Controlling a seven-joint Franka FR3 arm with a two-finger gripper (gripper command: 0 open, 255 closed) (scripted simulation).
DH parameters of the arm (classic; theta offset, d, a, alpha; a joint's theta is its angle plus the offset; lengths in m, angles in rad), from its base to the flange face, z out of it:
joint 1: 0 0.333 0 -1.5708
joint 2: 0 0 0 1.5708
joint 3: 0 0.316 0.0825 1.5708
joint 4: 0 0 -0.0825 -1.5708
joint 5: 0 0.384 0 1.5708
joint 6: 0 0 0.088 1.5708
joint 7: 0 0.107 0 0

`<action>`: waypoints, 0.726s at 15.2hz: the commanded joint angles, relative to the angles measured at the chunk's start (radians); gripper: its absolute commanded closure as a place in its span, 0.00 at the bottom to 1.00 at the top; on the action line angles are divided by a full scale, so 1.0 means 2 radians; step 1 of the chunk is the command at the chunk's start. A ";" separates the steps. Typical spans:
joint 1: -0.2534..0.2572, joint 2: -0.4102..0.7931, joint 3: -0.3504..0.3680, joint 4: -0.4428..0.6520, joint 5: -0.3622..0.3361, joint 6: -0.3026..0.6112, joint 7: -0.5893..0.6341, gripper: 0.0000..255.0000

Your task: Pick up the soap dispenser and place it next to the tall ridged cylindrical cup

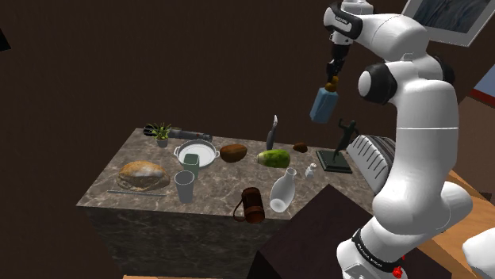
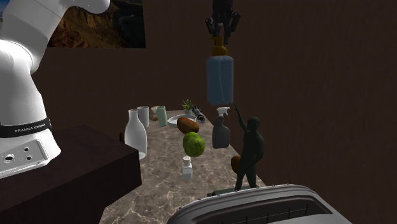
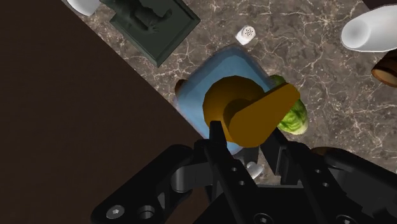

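Take the round vegetable [image 1: 274,158] on the counter [image 1: 214,194] as your mark in the shoulder view: the spray bottle [image 1: 272,131] stands behind it, the vase [image 1: 283,193] in front, the figurine [image 1: 339,147] to its right. To its left sits the bowl [image 1: 196,152], with the rear cup [image 1: 191,163] and front cup [image 1: 185,186] before that. The soap dispenser [image 1: 324,104] hangs clasped in the gripper [image 1: 334,73], above the vegetable and rightward.

**My arm: white shells, dark joints, black gripper**

The arm [image 1: 412,119] I am driving is glossy white, built of rounded, bulging links with dark grey rings at the joints. A black band [image 2: 22,129] far behind the gripper [image 3: 245,137] carries white "FRANKA EMIKA" lettering, and the white housing under it shows small dark holes. Near the base I see a small red mark [image 1: 397,272]. The gripper is all black, its angular body behind the fingers [image 3: 217,143] set with socket-head screws [image 3: 115,210].
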 commanded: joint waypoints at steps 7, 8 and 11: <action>0.099 -0.109 0.010 -0.164 -0.037 0.052 0.083 1.00; 0.108 -0.118 0.013 -0.176 -0.041 0.055 0.095 1.00; 0.137 -0.143 0.022 -0.208 -0.049 0.062 0.129 1.00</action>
